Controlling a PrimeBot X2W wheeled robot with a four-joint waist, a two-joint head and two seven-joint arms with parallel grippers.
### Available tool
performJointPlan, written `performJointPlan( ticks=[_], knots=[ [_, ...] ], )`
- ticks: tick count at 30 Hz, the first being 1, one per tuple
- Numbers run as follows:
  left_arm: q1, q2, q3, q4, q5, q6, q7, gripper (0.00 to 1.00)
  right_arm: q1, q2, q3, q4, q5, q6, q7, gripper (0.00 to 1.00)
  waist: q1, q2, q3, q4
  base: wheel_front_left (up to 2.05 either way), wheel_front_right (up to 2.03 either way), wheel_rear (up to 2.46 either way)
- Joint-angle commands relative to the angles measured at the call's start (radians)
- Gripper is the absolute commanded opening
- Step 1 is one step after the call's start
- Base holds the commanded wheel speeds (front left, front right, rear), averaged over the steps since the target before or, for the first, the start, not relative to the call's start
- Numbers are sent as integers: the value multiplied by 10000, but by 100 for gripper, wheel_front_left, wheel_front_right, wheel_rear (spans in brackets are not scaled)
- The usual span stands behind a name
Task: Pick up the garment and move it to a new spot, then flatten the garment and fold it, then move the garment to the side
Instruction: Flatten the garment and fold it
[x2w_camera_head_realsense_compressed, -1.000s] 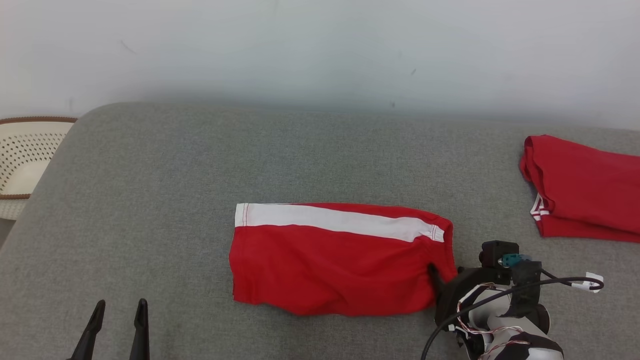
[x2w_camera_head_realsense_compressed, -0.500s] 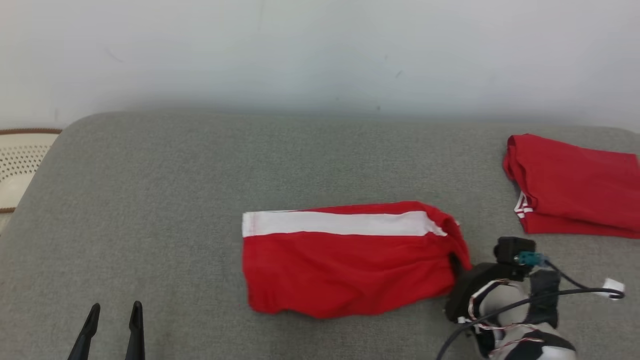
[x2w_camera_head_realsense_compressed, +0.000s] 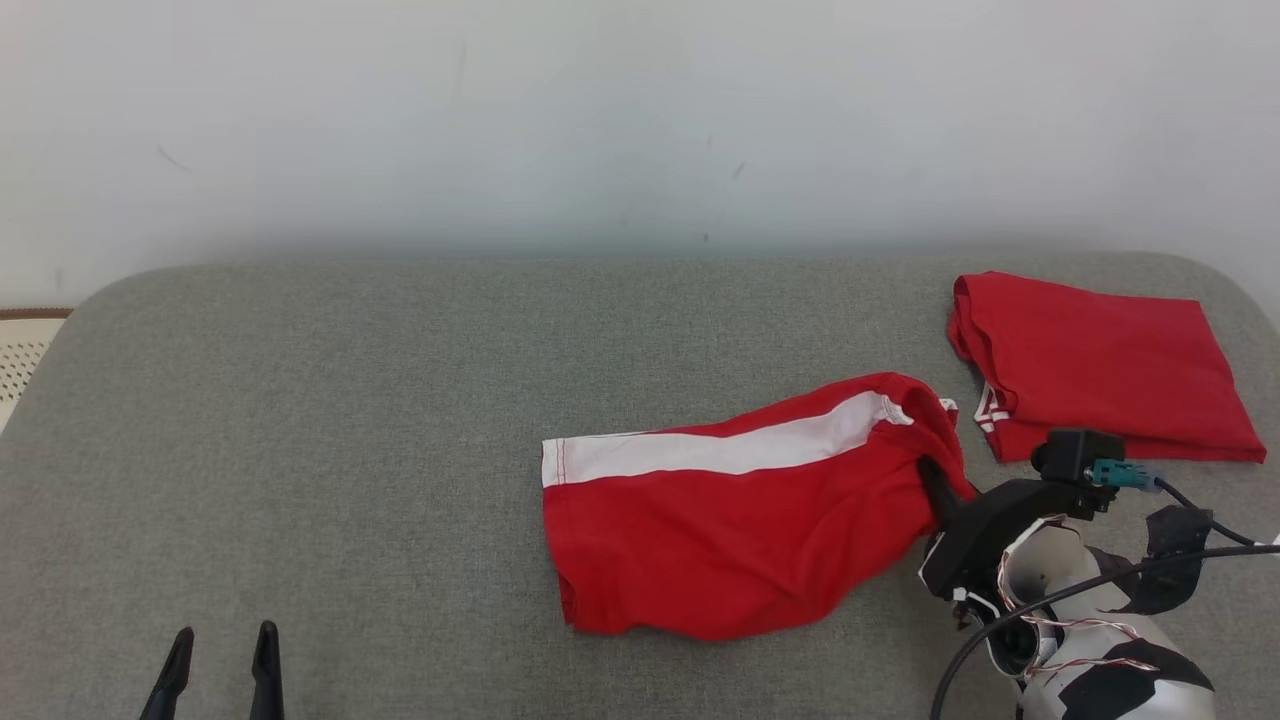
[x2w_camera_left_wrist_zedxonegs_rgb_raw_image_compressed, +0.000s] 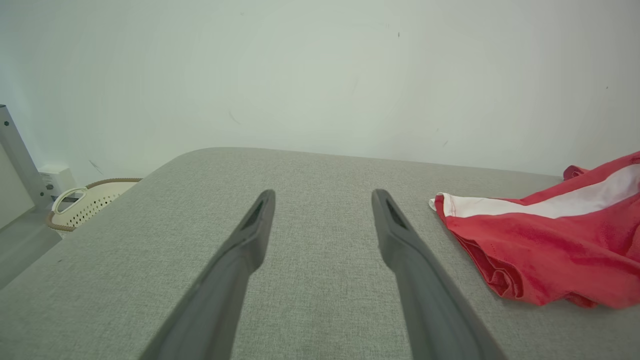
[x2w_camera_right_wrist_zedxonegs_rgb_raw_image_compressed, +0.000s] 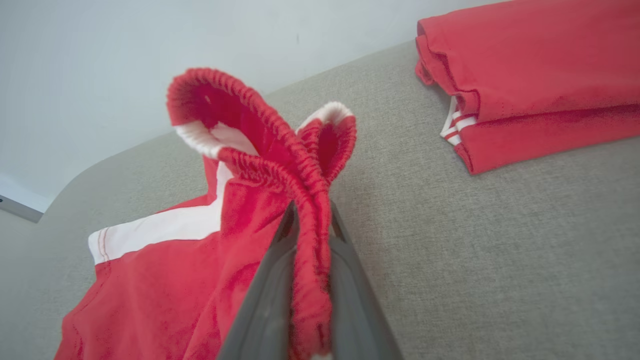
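Red shorts with white side stripe (x2w_camera_head_realsense_compressed: 730, 530), centre-right on grey fabric tabletop (x2w_camera_head_realsense_compressed: 300, 400): right gripper (x2w_camera_head_realsense_compressed: 938, 482) has just clamped the waistband (x2w_camera_right_wrist_zedxonegs_rgb_raw_image_compressed: 280, 145) and is dragging them right toward folded red garment (x2w_camera_head_realsense_compressed: 1100, 365). Left gripper (x2w_camera_head_realsense_compressed: 222, 655) idle, jaws apart. Likely the folding step.

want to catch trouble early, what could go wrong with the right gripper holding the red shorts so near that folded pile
1. The right gripper pinches just a bunched bit of the red shorts' waistband; it might slip free under a pull.
2. Most of the shorts lie on the grey surface; dragging may rumple them.
3. The folded red garment lies close by and could get bumped.
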Motion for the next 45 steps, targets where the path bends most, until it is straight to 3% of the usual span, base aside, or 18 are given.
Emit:
performJointPlan(
  ticks=[1, 9, 15, 26, 42, 43, 44, 45],
  knots=[
    [110, -31, 36, -27, 94, -45, -36, 100, 220, -21, 165, -461, 454, -8, 265, 0, 1, -1, -4, -2, 0, 0, 0],
    [43, -60, -45, 61, 107, -169, -36, 100, 877, 121, 737, -2788, 2835, -7, 1609, 0, 1, -1, -69, 240, 0, 0, 0],
    [-16, -111, -189, 148, 168, -248, -36, 100, 883, 348, 1061, -3276, 3421, -5, 1838, 0, 1, -1, -116, 511, 0, 0, 0],
    [-220, -138, -500, 287, 186, -338, -35, 100, 357, 1053, 1711, -2704, 3457, -5, 1671, 0, 1, -1, -47, 1107, 0, 0, 0],
    [-556, -439, -875, 556, 273, -463, -36, 100, -646, 1685, 2392, -127, 2866, -5, 883, 0, 1, -1, 346, 1773, 0, 0, 0],
    [-565, -449, -862, 569, 270, -468, -36, 100, -699, 1706, 2433, -78, 2869, -5, 798, 16, 1, -1, 351, 1768, 0, 0, 0],
    [-566, -451, -837, 577, 262, -471, -36, 100, -717, 1727, 2460, -58, 2930, -5, 700, 47, 1, -1, 352, 1754, 0, 0, 0],
    [-564, -451, -803, 589, 254, -472, -36, 100, -710, 1742, 2498, -73, 2994, -5, 606, 100, 1, -1, 351, 1730, 0, 0, 0]
  ],
)
